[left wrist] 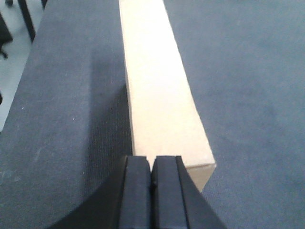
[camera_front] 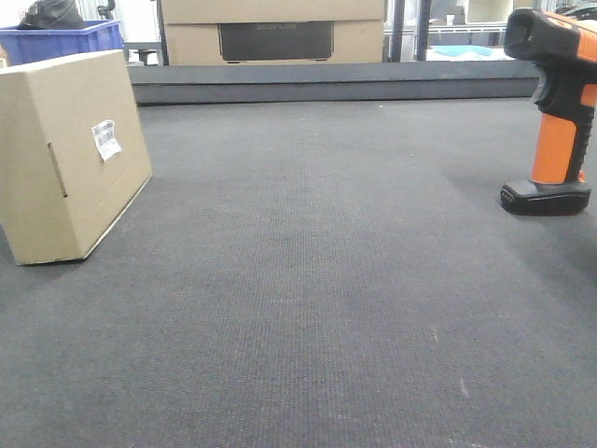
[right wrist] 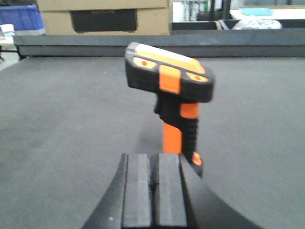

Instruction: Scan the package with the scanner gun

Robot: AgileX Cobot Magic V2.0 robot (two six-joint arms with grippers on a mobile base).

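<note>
The package [camera_front: 65,154], a plain tan cardboard box with a small white barcode label [camera_front: 107,140] on its right face, stands at the left of the dark mat. Seen from above, the package [left wrist: 159,86] runs away from my left gripper [left wrist: 152,164], which hovers over its near end, shut and empty. The scanner gun [camera_front: 558,112] stands upright on its black foot at the far right, orange handle under a black head. My right gripper [right wrist: 153,164] sits just in front of the scanner gun [right wrist: 174,95], shut with nothing between its fingers.
A larger cardboard box with a dark panel [camera_front: 274,37] stands behind the raised back edge [camera_front: 326,84] of the mat. A blue bin [camera_front: 61,39] is at the back left. The mat's left edge [left wrist: 28,71] drops off to a light floor.
</note>
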